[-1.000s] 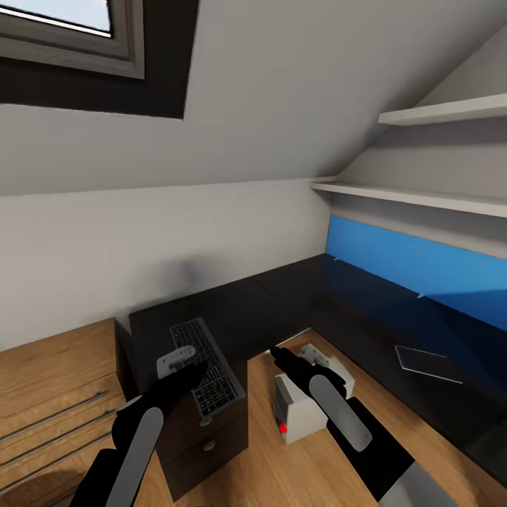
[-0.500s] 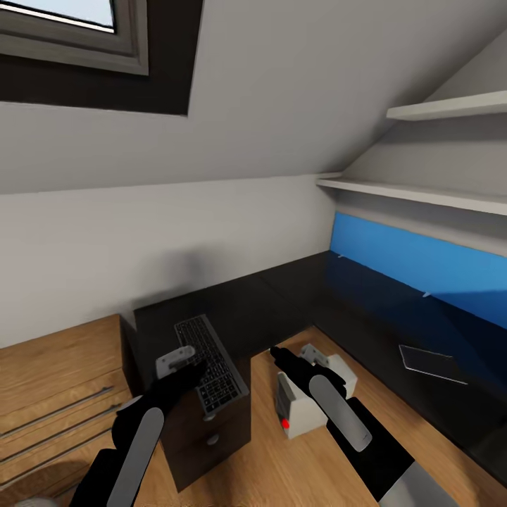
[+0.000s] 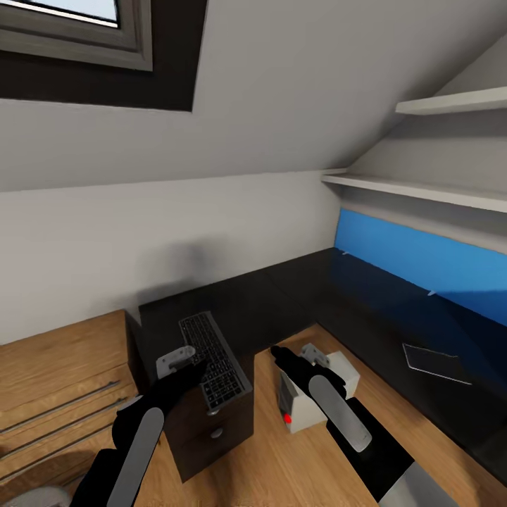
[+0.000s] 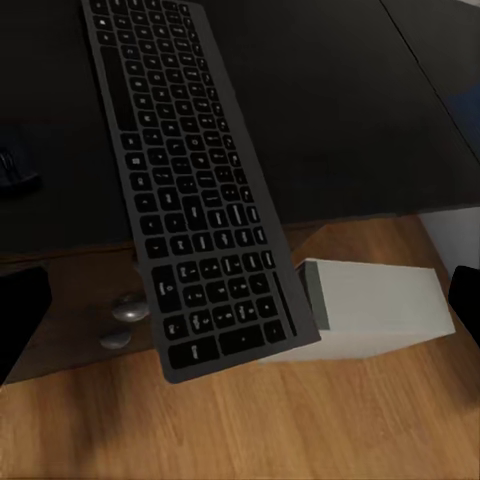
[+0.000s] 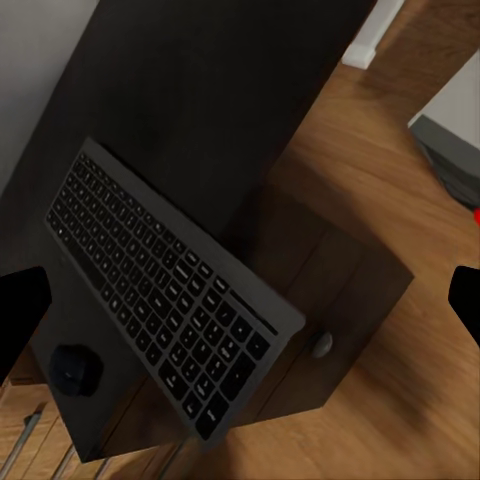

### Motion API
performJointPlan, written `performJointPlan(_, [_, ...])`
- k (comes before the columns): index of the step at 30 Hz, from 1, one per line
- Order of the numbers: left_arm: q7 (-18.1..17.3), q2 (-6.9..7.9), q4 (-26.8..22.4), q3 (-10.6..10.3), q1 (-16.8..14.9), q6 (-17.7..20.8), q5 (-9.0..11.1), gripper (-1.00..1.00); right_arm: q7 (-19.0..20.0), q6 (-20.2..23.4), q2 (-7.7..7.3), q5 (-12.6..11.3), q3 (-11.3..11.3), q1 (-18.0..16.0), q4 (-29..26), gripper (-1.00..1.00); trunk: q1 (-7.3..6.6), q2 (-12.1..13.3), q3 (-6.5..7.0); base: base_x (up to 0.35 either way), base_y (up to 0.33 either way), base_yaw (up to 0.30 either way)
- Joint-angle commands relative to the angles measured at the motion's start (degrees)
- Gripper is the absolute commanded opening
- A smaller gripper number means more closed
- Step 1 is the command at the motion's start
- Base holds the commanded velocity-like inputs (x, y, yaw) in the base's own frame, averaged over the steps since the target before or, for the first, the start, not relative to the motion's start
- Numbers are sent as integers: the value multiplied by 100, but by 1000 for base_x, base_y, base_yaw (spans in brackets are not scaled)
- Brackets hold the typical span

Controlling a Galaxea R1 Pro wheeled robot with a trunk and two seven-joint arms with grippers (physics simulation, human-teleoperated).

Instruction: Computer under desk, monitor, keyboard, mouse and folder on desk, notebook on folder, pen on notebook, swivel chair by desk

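A: Keyboard (image 3: pixel 213 360) lies on black desk (image 3: pixel 282 299), near end overhanging the edge; computer (image 3: pixel 313 391) on wood floor (image 3: pixel 267 451). Left gripper (image 3: pixel 184 365), right gripper (image 3: pixel 276 352): can't tell finger spread.

B: Left wrist: same overhang above drawer knobs (image 4: pixel 122 322). Right wrist: mouse (image 5: pixel 75 368) beside keyboard, fingertips (image 5: pixel 20 315) cropped.

Two white shelves (image 3: pixel 422 189) are hanging on the wall above a blue panel (image 3: pixel 422 257), and a window (image 3: pixel 77 28) is sitting high up.
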Motion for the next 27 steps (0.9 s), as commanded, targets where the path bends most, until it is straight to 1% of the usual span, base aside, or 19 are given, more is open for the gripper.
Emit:
performJointPlan(1, [56,0,-7,-4,-6,12,60,100,-36,8,-5,-18,13,-7,-9,100,-21,32,-1,0,0,62])
performJointPlan(12, [56,0,-7,-4,-6,12,60,100,-36,-2,-5,-21,10,-7,-9,100,-262,473,97,0,0,62])
performJointPlan(16, [44,1,-7,-4,-6,19,71,100,-36,3,-14,-27,6,-7,-11,100,-262,473,63,0,0,60])
performJointPlan(27, [38,8,-7,-4,-6,21,77,100,-34,4,-55,-32,-5,-7,-18,100,-262,473,52,0,0,7])
